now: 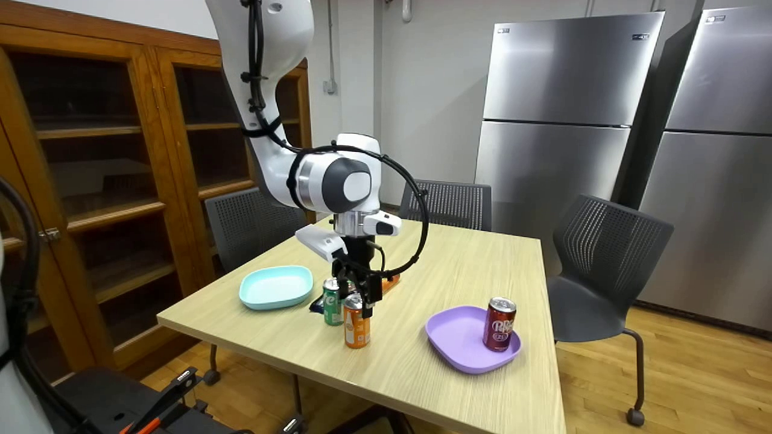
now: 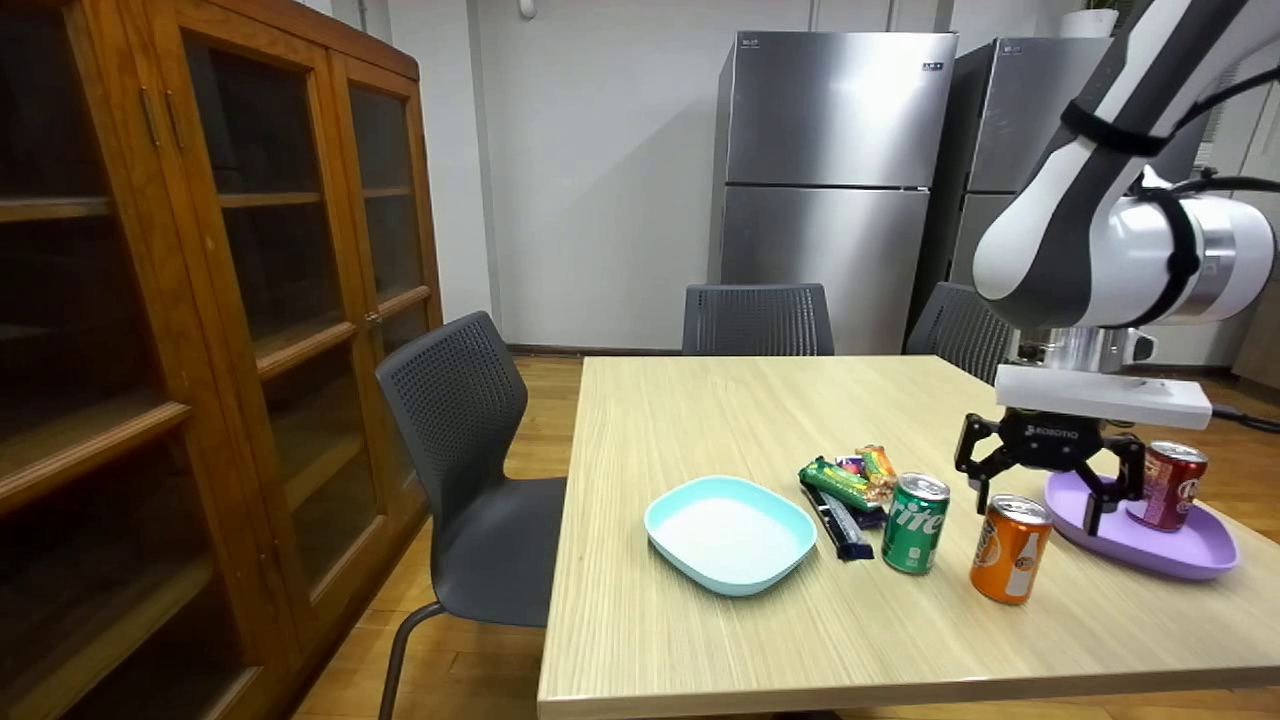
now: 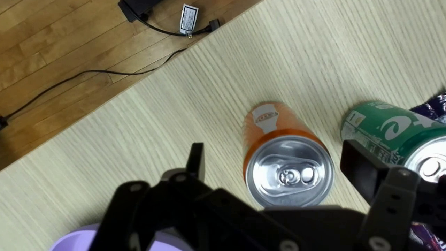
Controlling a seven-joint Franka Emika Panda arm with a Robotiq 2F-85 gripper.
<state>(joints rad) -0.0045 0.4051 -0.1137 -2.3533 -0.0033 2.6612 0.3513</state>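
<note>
Turquoise plate (image 2: 730,535) at left, then wrapped snacks (image 2: 843,487) and the Sprite can (image 2: 914,527). Next, the orange soda can (image 2: 1010,555) stands below my empty, wide-spread gripper (image 2: 1038,517); off-centre descent could, I judge, tip it or catch the nearby Sprite can. Rightmost, sideways drift might topple the Dr Pepper can (image 1: 499,325) on the purple plate (image 1: 455,331).

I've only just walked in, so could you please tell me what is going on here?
A robot arm has its open claw close to the orange can; the wrist view shows the can between the fingers with a gap on either side, so nothing is held. The green can stands upright beside it, next to some wrapped snacks, with a turquoise plate nearby. A dark red can stands on the purple plate.
</note>
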